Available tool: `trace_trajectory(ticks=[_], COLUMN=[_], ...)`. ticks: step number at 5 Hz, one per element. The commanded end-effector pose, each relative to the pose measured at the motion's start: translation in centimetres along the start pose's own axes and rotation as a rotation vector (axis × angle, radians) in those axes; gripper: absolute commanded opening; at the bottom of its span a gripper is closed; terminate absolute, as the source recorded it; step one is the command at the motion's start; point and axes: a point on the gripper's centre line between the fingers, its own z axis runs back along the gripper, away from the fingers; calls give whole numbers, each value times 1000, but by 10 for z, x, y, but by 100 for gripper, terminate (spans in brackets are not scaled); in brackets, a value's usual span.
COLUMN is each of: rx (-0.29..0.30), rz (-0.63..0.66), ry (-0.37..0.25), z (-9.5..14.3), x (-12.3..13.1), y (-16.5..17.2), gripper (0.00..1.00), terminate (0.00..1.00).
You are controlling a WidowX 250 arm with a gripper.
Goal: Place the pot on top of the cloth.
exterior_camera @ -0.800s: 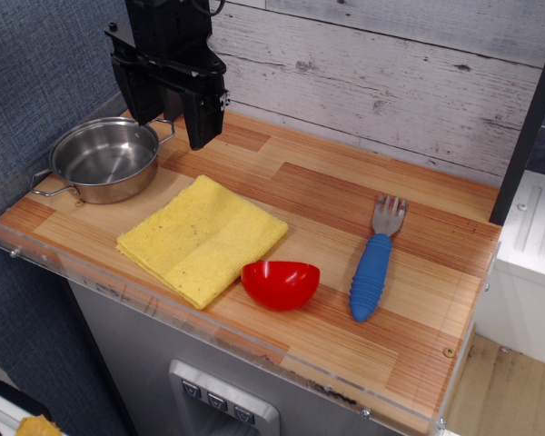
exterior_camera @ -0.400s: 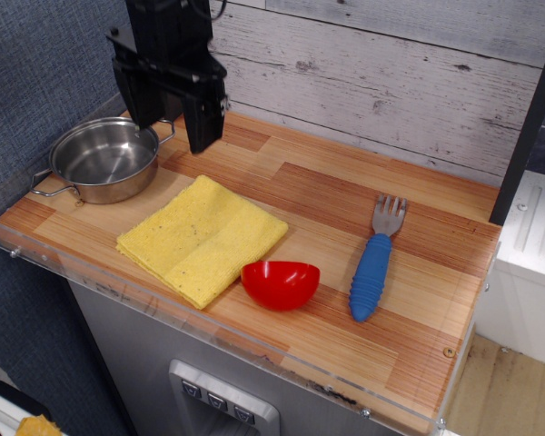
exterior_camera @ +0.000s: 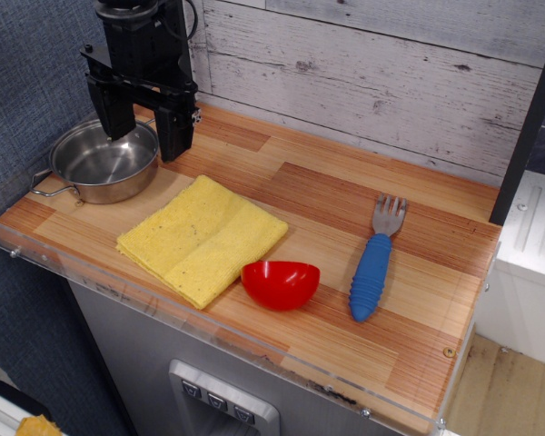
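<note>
The shiny steel pot [exterior_camera: 98, 168] with wire loop handles stands at the far left of the wooden counter. The yellow cloth [exterior_camera: 202, 237] lies flat just right of and in front of it. My black gripper [exterior_camera: 143, 136] hangs over the pot's back right rim, jaws open, one finger over the pot's inside and the other outside its right rim. It holds nothing.
A red plastic bowl [exterior_camera: 280, 282] sits just right of the cloth's front corner. A fork with a blue handle [exterior_camera: 375, 266] lies further right. A clear plastic lip [exterior_camera: 118, 291] runs along the counter's front edge; a plank wall stands behind.
My gripper has moved left and slightly down, from behind the pot's right side to over its right rim. Pot and cloth have not moved.
</note>
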Motion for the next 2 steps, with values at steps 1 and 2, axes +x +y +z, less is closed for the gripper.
trace_trajectory(ticks=[1, 2], rx=[37, 43], rz=[34, 45], ry=[-38, -25], z=[0, -11], x=[4, 6], y=[28, 36], gripper=[100, 100], terminate=[0, 0])
